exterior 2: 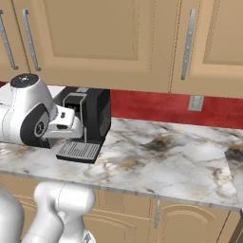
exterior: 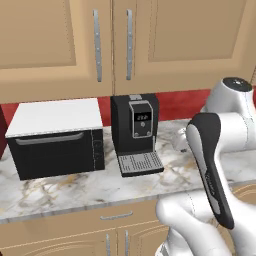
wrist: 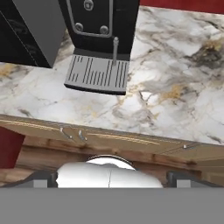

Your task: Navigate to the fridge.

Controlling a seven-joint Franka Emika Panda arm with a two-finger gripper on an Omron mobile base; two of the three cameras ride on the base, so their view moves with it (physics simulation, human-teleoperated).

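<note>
Coffee machine (exterior: pixel 136 134) stands on the marble counter (exterior 2: pixel 161 161), just right of the black oven (exterior: pixel 56 145); the claw is open.

A marble-patterned countertop (exterior 2: pixel 161 156) is backed by a red backsplash (exterior 2: pixel 152 107) fitted with a wall outlet (exterior 2: pixel 195 102). Tan upper cabinets (exterior: pixel 60 45) with grey bar handles (exterior: pixel 97 45) are mounted above; matching base cabinets (exterior 2: pixel 190 220) are installed below.
</note>
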